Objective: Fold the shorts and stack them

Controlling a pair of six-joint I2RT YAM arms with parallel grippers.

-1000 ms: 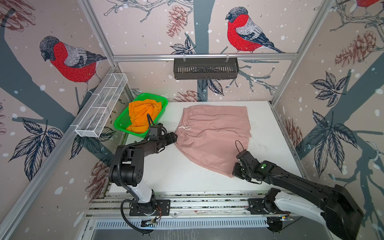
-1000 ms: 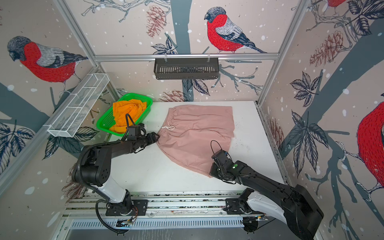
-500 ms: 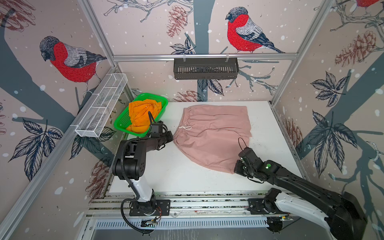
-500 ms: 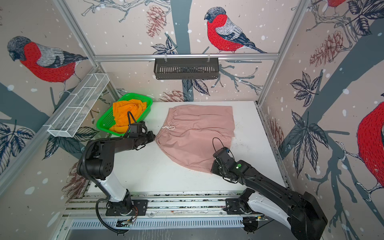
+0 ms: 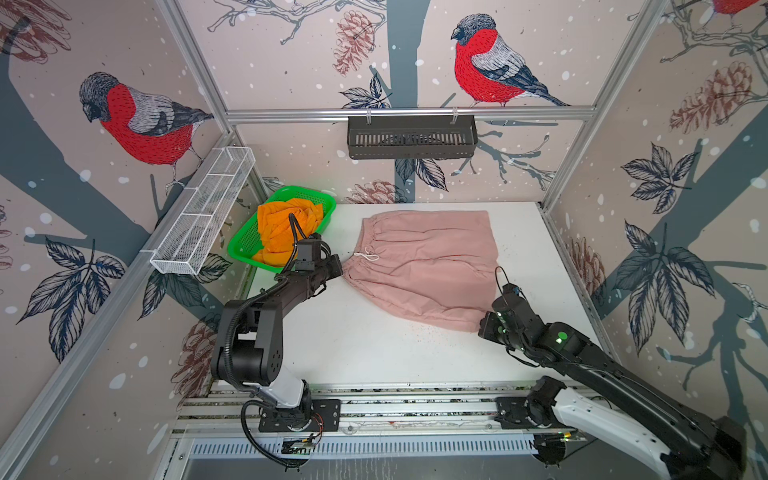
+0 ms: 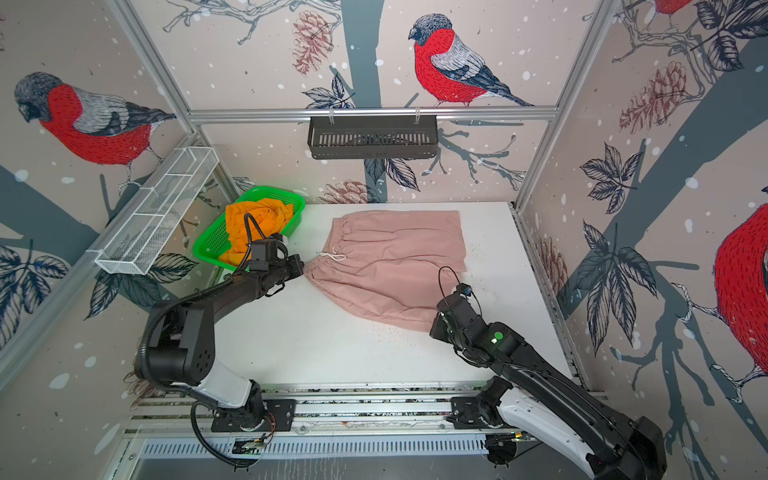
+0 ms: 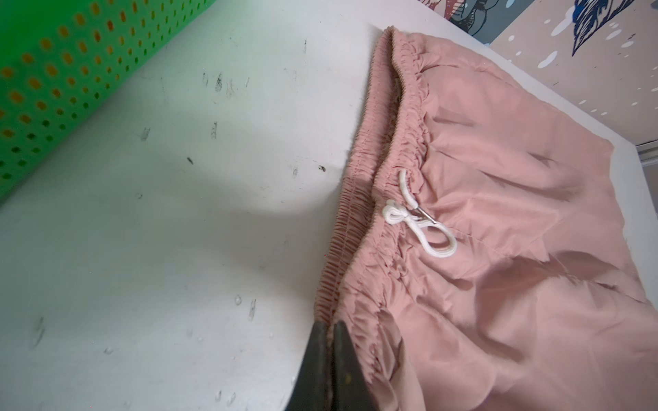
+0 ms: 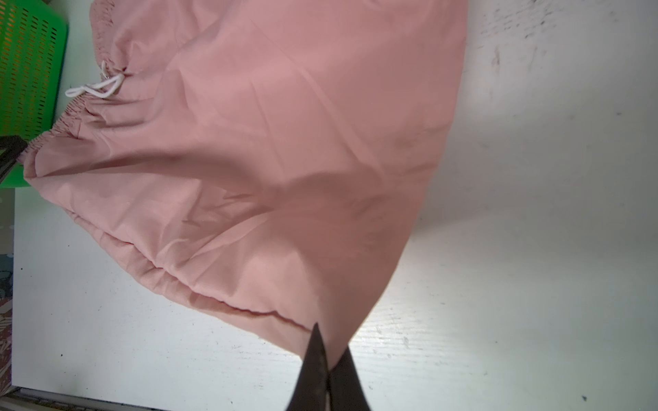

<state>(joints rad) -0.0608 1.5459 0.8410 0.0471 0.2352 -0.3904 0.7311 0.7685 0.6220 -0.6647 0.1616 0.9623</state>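
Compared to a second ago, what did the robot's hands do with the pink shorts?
The left hand closed on the waistband corner of the pink shorts. The right hand, already shut on the hem corner, drew it slightly farther back. The orange shorts stayed in the green basket, and the pink shorts' far edge stayed put.

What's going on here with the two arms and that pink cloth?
Two robot arms are working on the pink shorts, their near edge lifted off the white table and the far part still lying on it. The left tool is shut on one end of the waistband, and the right tool is shut on a corner of the hem. No fold is made yet. The orange shorts lie crumpled in the green basket, untouched.
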